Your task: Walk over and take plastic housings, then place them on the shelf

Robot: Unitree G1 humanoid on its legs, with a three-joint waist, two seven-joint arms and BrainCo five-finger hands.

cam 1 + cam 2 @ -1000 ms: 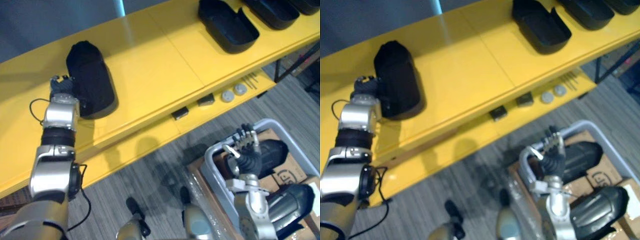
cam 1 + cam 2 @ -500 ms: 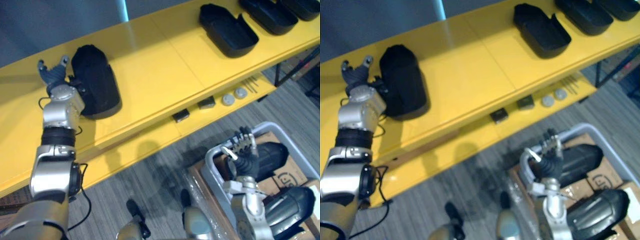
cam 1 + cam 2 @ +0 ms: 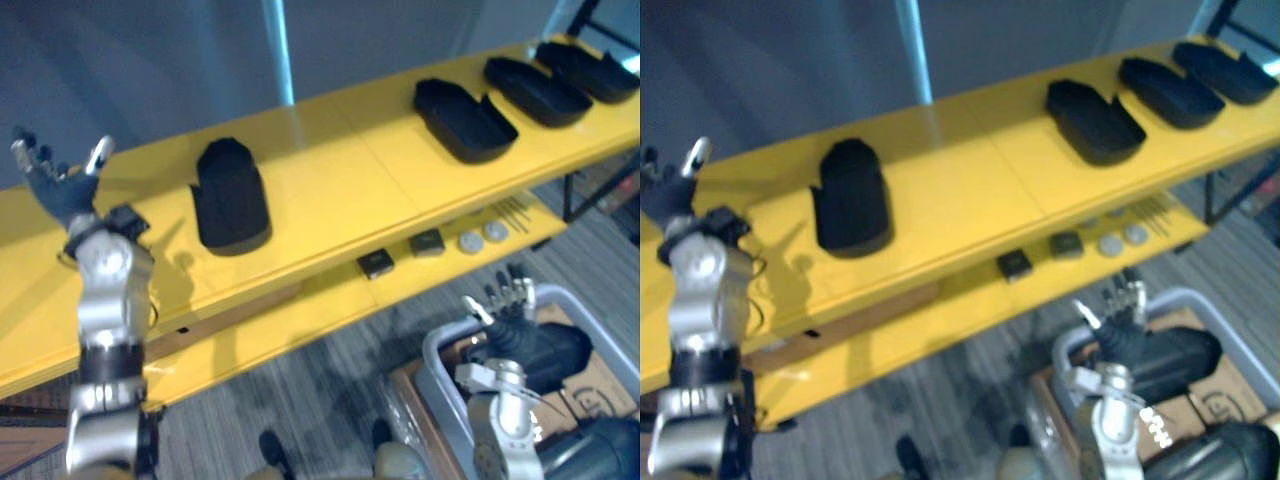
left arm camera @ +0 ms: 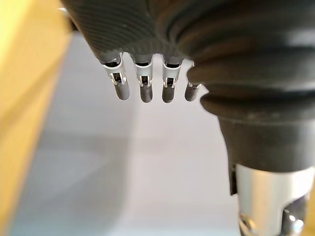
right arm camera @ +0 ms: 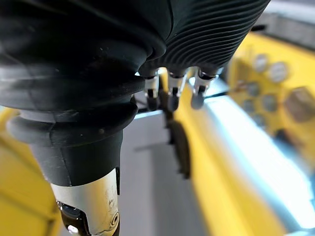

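Yellow shelving (image 3: 340, 170) is running across the scene in front of a grey wall. The robot's left hand (image 3: 62, 188) is hovering above the top board, fingers spread and holding nothing. One black plastic housing (image 3: 232, 195) is lying on that board to this hand's right, well apart from it, and a row of three housings (image 3: 537, 90) is sitting farther right. The right hand (image 3: 507, 325) is hanging empty with its fingers straight over a grey bin (image 3: 436, 350), well above a dark housing (image 3: 558, 348) lying inside it.
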